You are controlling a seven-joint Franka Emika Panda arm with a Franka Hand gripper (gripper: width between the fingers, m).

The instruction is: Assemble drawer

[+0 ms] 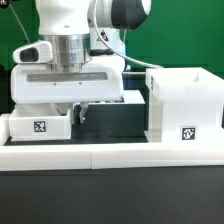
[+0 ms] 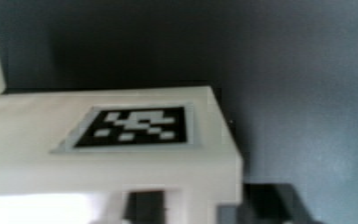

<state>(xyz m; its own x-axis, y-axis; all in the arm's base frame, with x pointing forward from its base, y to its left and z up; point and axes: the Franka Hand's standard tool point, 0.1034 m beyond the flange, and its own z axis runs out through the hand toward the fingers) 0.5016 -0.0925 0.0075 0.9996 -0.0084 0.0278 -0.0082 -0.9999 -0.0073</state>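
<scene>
A small white open-top tray (image 1: 40, 125) with a square tag stands at the exterior view's left, behind the low border wall. My gripper (image 1: 79, 112) comes down on the tray's right end. In the wrist view my gripper (image 2: 208, 205) straddles the tray's end wall (image 2: 140, 165), next to the side wall with the tag (image 2: 137, 128). One dark finger (image 2: 144, 206) is inside the tray and the other is outside, not yet closed on the wall. The tall white box shell (image 1: 186, 98) with its tag (image 1: 187, 132) stands upright at the right. The second tray is not clearly in view.
The long low white border wall (image 1: 110, 152) runs along the front. A white piece (image 1: 135, 98) shows behind my gripper, beside the box shell. A green backdrop (image 1: 170, 35) stands behind the dark table.
</scene>
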